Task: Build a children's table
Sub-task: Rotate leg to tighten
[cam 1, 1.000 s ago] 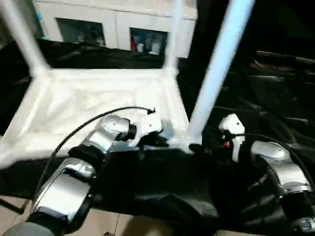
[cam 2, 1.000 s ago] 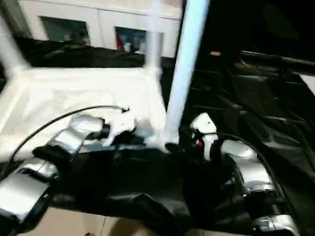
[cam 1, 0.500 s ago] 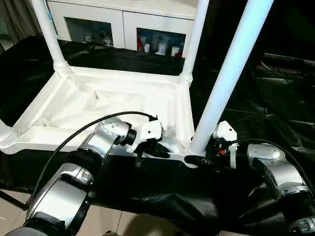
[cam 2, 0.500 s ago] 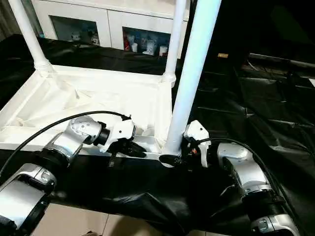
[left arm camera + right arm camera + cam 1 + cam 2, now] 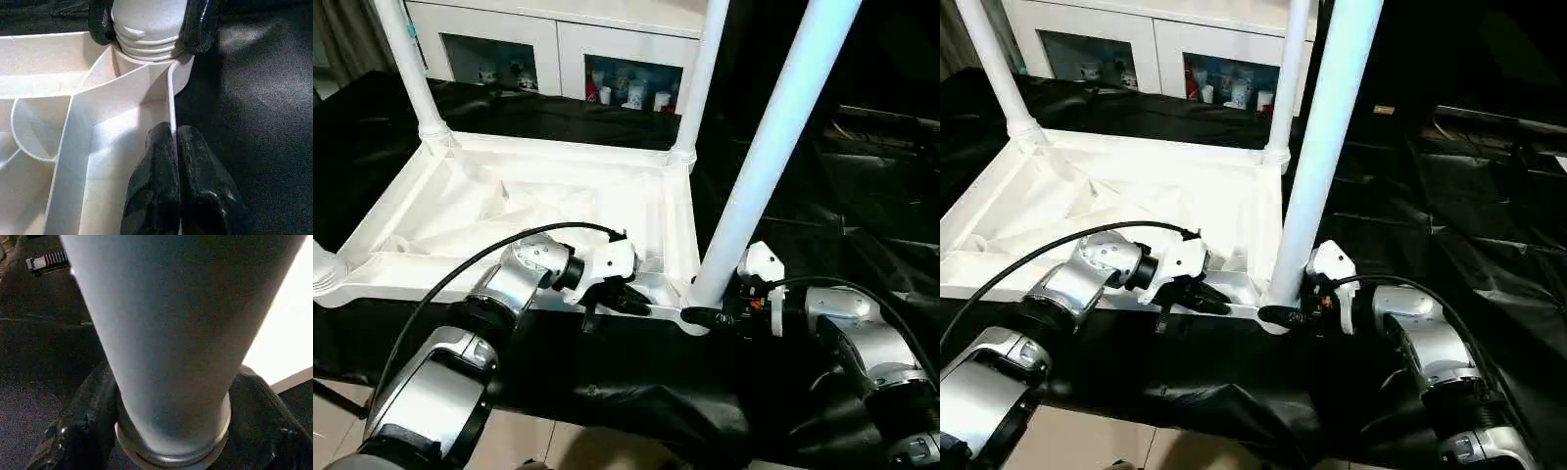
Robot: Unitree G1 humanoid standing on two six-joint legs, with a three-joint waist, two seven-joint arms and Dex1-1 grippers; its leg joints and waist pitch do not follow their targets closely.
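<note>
The children's table top [image 5: 509,211] lies upside down on the black drape, ribbed side up. Its legs stand in the corner sockets: far left [image 5: 411,69], far right [image 5: 700,78] and near right [image 5: 764,147]. My left gripper [image 5: 631,299] is shut on the thin rim wall [image 5: 171,98] just beside the near right socket. My right gripper [image 5: 705,315] reaches in from the right. Its black fingers [image 5: 100,24] sit against both sides of the near right leg [image 5: 171,333] at its ribbed base.
A white cabinet with glass doors [image 5: 558,49] stands behind the work table. Black drape [image 5: 636,392] covers the table to its near edge, with floor [image 5: 333,431] below at the left. A black cable [image 5: 460,274] arcs over my left forearm.
The whole picture shifted and steadied, which is a camera move. Both grippers stay at the near right corner. The right fingers have drawn in around the leg's base.
</note>
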